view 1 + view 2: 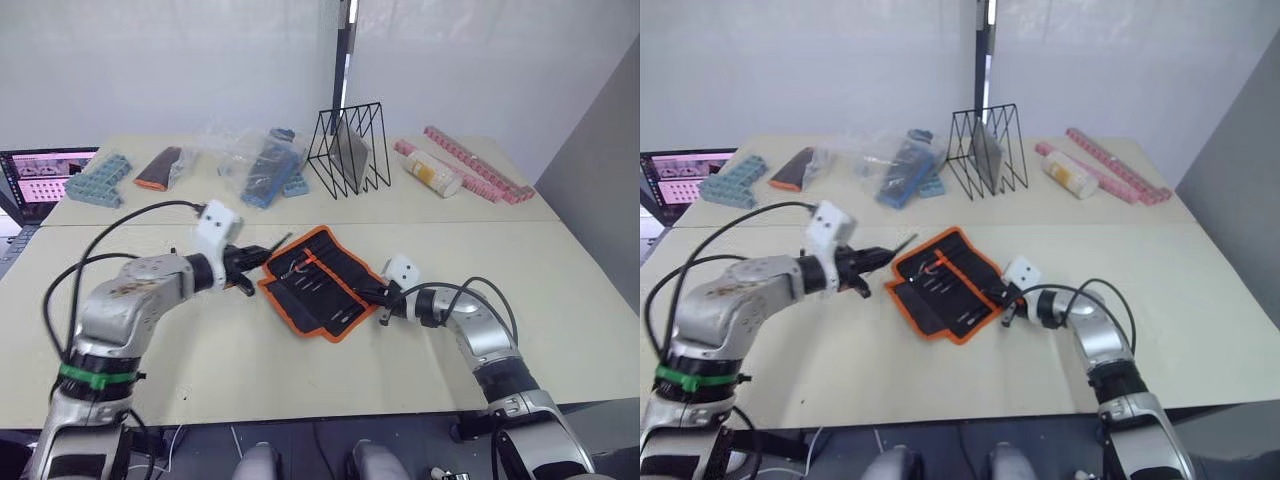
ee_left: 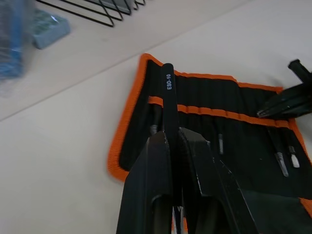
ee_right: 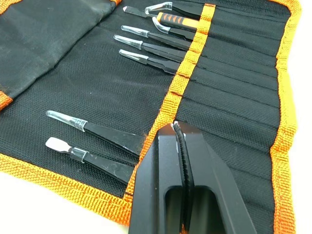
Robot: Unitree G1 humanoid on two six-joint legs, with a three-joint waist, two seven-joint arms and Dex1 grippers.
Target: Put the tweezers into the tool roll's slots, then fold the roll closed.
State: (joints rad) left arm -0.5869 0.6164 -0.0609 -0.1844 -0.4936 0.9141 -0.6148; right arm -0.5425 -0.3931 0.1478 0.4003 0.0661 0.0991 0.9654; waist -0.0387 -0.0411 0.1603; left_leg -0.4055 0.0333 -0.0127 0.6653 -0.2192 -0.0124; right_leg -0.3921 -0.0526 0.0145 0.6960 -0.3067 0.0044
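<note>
The tool roll (image 1: 322, 282) lay open near the worktop's (image 1: 560, 330) middle, several tweezers (image 3: 146, 50) seated in its slots (image 3: 229, 73). Left gripper (image 2: 171, 139) clamped one black tweezer (image 2: 168, 97) over the roll's left edge. Right gripper (image 3: 179, 127), fingers together, rested on the orange band (image 3: 183, 80).

Tool roll (image 3: 97, 92): coarse matt black woven cloth, orange woven edging; tweezers (image 3: 92, 127) matt black metal.

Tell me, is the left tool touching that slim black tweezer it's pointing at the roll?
Touching. In the left wrist view, the left tool is shut on the slim black metal tweezer, fingers pressed against both sides.
</note>
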